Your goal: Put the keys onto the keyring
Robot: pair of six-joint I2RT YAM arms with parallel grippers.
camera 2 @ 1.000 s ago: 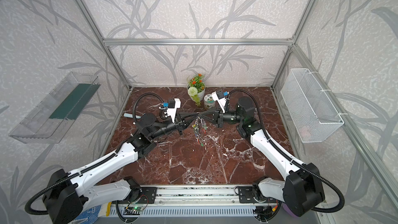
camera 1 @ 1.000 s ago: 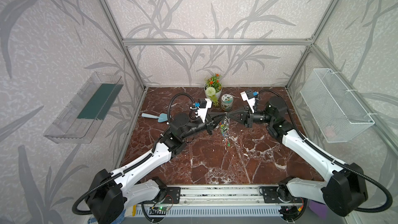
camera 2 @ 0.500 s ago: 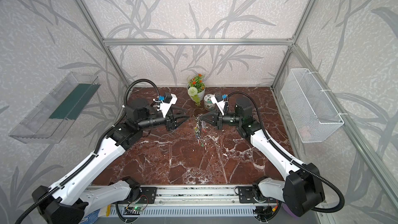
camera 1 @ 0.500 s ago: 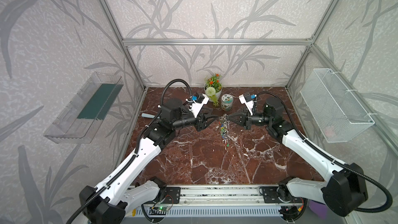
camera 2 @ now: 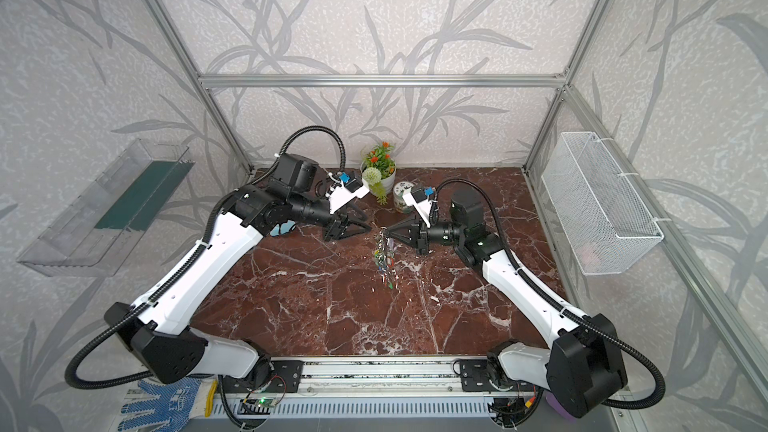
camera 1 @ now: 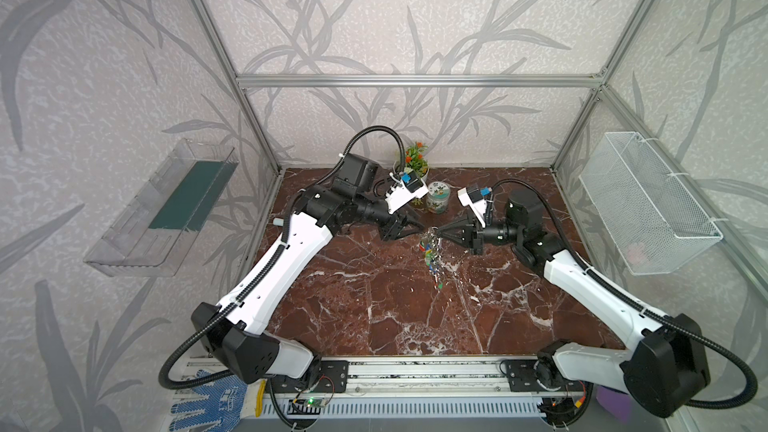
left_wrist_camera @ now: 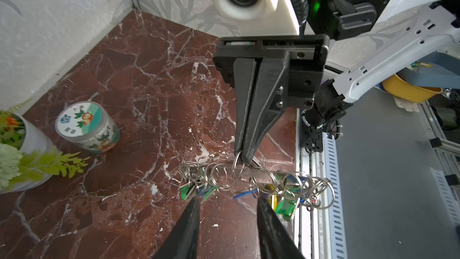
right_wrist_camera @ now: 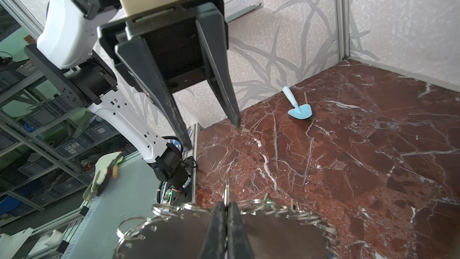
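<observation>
The keyring is a silvery bunch of small split rings with green, blue and yellow tags, and it hangs above the marble floor. My right gripper is shut on one small ring at its top; the right wrist view shows that ring pinched between the tips. My left gripper stands open just left of the bunch, apart from it. In the left wrist view its open tips frame the keyring with nothing between them. The keys of the task I cannot pick out among the tags.
A printed round tin and a potted plant stand at the back. A light blue scoop lies by the left wall. A wire basket hangs on the right wall, a clear shelf on the left.
My left gripper, shut beside the keyring a second ago, has opened and drawn back to the left and up. The right gripper has held the keyring in place.
</observation>
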